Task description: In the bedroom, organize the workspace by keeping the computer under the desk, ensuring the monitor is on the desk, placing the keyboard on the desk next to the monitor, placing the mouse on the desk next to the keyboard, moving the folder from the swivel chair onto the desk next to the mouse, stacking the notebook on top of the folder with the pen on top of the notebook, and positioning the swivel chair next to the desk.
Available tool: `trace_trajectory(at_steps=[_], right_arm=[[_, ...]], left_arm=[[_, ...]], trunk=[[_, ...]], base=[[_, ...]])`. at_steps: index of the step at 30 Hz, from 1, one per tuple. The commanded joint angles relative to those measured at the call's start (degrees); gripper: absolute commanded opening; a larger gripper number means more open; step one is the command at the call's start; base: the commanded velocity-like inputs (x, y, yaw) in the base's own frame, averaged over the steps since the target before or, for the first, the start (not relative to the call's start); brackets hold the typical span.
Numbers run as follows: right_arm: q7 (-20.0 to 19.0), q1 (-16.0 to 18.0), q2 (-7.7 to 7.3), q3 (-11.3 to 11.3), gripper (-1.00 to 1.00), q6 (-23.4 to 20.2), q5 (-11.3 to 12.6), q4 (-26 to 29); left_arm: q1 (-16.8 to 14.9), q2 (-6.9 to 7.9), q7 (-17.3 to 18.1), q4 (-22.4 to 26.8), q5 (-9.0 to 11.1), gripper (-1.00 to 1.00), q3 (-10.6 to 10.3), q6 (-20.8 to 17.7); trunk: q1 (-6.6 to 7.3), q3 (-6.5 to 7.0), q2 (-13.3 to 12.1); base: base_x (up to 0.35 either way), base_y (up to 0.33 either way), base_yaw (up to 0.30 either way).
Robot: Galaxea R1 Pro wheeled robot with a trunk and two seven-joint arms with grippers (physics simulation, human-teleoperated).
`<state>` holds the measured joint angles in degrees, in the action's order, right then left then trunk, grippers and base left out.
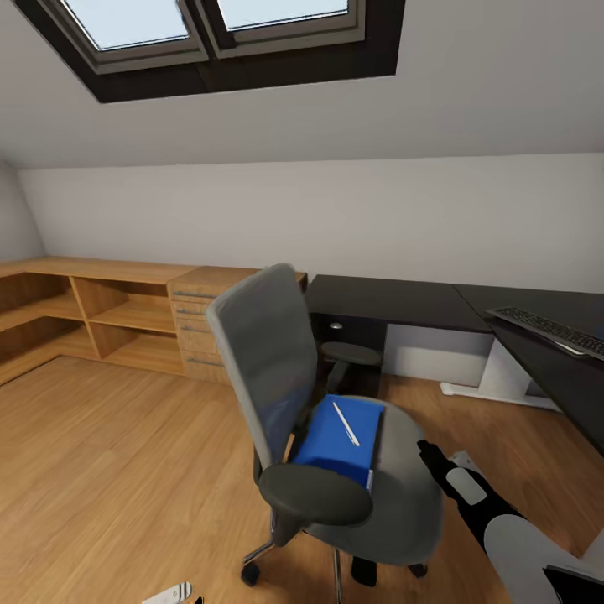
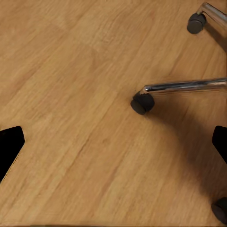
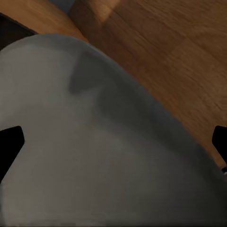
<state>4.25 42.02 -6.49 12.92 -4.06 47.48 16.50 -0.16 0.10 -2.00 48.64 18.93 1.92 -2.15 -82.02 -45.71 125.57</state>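
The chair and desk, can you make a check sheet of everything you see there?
Surface: dark desk, mostly bare.
Job's things: keyboard on the desk at right; blue folder on the swivel chair seat, white pen on top.
Clutter: nothing seen.
Grippers: right gripper open above the chair seat; left gripper open over the floor near a chair wheel.
Cables: nothing seen.
Surroundings: wooden shelves, drawers, skylight.
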Motion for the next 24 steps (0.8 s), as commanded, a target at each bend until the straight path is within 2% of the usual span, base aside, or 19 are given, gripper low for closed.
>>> trace_trajectory(at_steps=[1, 24], right_arm=[[0.31, -0.01, -0.01, 0.07, 1.00, -0.41, 0.42, 0.23], [0.23, -0.01, 0.07, 0.00, 1.00, -0.51, 0.41, 0.36]], left_arm=[[-0.02, 0.03, -0.20, 0.10, 0.58, 1.00, -0.08, -0.22], [-0.02, -0.01, -0.20, 0.06, 0.58, 1.00, -0.08, -0.22]], trunk=[[0.01, -0.06, 0.02], [0.01, -0.06, 0.02]], base=[[0.000, 0.000, 0.276], [0.000, 0.000, 0.282]])
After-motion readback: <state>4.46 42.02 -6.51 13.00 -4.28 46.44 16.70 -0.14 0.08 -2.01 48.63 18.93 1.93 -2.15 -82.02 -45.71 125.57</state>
